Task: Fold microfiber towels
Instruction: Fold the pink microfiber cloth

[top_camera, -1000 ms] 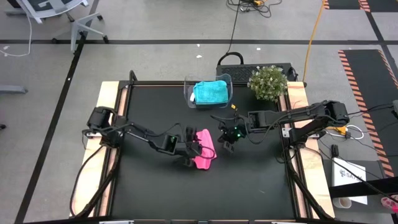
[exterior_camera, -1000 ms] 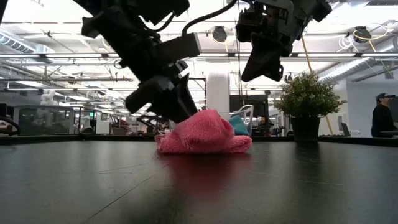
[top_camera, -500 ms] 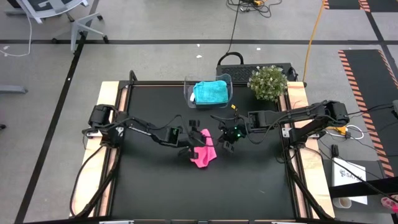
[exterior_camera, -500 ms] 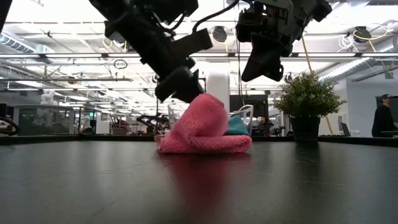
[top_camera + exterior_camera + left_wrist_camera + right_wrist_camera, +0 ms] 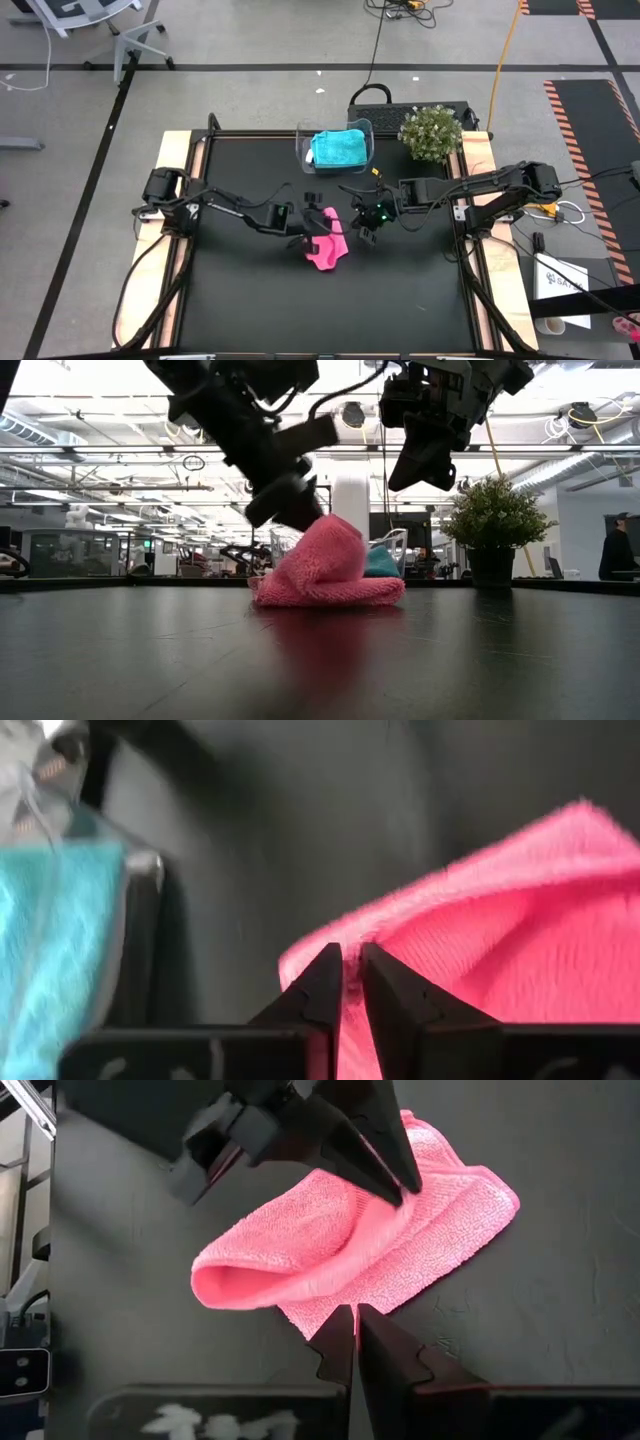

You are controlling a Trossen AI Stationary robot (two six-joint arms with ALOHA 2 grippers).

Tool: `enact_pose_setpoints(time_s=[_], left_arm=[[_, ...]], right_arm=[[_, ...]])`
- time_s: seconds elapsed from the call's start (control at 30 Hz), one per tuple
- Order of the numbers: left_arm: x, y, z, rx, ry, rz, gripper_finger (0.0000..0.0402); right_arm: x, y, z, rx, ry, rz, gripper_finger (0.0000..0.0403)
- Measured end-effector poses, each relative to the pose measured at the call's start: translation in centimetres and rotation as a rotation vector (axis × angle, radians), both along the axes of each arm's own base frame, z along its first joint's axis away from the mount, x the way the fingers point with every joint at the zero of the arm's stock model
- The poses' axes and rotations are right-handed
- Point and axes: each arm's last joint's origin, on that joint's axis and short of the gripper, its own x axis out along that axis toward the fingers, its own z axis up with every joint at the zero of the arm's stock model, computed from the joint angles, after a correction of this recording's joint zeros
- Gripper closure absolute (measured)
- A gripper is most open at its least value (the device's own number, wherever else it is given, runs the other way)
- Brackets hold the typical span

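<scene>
So the pink towel [image 5: 327,249] is mid-fold right now: it's bunched on the black table [image 5: 240,300], with one edge pulled up into a hump and the rest lying flat under it. The left gripper [image 5: 300,512] has its fingers pinched on that raised edge, with pink cloth squeezed in the thin slit between the tips, so I'd say it's in the middle of carrying that edge over. The right gripper [image 5: 364,236] hangs just beside the pink towel on the side away from the left fingers, up off the table, fingers pressed together with nothing in them, looking down at the cloth. Farther out past both sets of fingers, the teal towel [image 5: 338,149] sits folded in the clear bin [image 5: 301,150], so that one looks done. Can't spot a grey-white towel in any view. My guess is one is finished, the pink one is about halfway, and it needs laying over, flattening and then putting away.
</scene>
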Motion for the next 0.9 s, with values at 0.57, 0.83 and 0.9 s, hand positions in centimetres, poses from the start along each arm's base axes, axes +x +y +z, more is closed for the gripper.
enact_pose_setpoints(time_s=[0.57, 0.83, 0.9], left_arm=[[2.3, 3.2, 3.1, -0.059, -0.195, -0.021, 0.0382], [2.4, 3.9, 3.2, -0.136, -0.206, -0.073, 0.0344], [2.4, 3.9, 3.2, -0.144, -0.209, -0.064, 0.034]], right_arm=[[-0.1, 1.2, 0.0, 0.107, 0.017, 0.004, 0.0392], [0.0, 1.6, 0.1, 0.114, 0.014, 0.01, 0.0392], [0.0, 1.6, 0.1, 0.132, 0.005, 0.008, 0.0392]])
